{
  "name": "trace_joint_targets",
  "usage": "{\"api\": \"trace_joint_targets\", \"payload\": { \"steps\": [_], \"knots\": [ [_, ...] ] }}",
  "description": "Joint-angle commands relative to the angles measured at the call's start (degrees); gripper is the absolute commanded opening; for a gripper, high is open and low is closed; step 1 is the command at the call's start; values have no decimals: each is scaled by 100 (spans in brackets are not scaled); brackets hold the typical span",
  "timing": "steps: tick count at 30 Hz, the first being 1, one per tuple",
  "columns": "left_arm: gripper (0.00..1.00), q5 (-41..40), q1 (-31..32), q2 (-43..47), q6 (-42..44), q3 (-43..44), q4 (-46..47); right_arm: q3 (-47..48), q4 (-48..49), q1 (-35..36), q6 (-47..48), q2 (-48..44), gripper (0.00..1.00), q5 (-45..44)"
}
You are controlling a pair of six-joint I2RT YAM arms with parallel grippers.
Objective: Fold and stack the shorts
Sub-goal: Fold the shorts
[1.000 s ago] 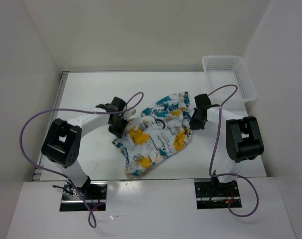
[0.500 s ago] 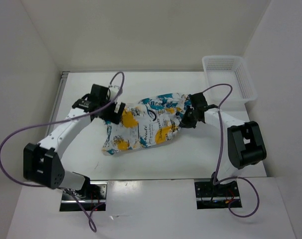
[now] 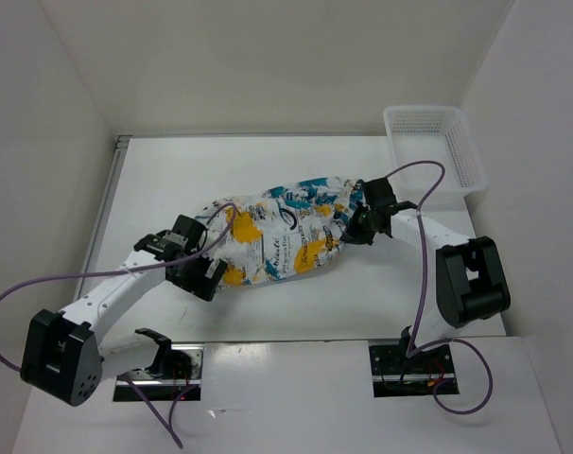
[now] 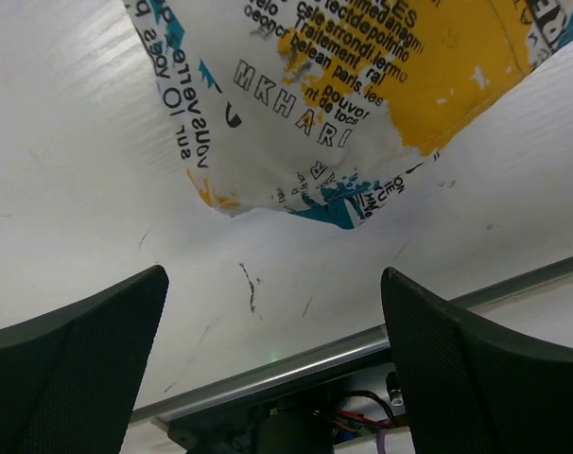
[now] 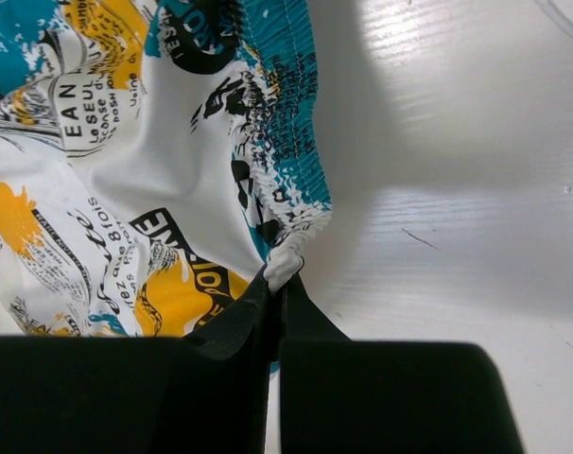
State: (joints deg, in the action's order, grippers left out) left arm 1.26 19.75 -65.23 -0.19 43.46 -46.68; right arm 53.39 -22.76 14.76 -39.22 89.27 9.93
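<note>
Grip first: the right end effector [image 5: 275,279] pinches the gathered waistband edge of the shorts [image 3: 277,236]. The left end effector [image 4: 272,312] hovers spread and empty just beside their near-left corner. The shorts lie flattened in the middle of the desk [image 3: 362,293]. This looks like the spreading step; the next move probably calls for the left to pinch that corner for a first fold.
</note>
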Motion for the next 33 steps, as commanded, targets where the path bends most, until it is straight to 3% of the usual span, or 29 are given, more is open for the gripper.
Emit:
{"api": "trace_joint_targets", "payload": {
  "steps": [1,7,16,19,20,21,23,24,26,30,31,33],
  "knots": [
    [100,-99,125,-147,19,-171,466,-144,176,9,-94,-261,0,0],
    [100,-556,258,-438,19,-628,1835,-144,229,9,-94,-200,0,-53],
    [96,-820,644,-938,19,-848,2365,-197,229,9,-42,-200,0,-114],
    [67,-531,644,-1070,19,-682,2365,-250,229,9,-42,-200,0,-114],
    [49,-408,644,-1071,19,-568,2365,-250,229,9,-42,-200,0,-114],
    [40,-407,644,-1123,19,-506,2278,-189,176,9,19,-200,0,-114],
    [3,-607,644,-1176,19,-331,2294,126,-112,9,107,-200,0,-114],
    [0,-731,644,-1176,19,-217,2390,328,-245,9,177,-200,0,-114],
    [0,-1081,417,-1114,19,239,2443,1316,-570,9,476,-147,0,-184],
    [0,-1497,-382,-1491,19,2574,2348,4007,-1588,-236,969,597,0,-194],
    [0,-1558,-758,-1623,19,3876,2260,5118,-1704,-324,969,722,0,-124],
    [0,-1558,-1077,-2019,19,5149,1848,6083,-1863,-587,969,907,0,182]
  ]
}}
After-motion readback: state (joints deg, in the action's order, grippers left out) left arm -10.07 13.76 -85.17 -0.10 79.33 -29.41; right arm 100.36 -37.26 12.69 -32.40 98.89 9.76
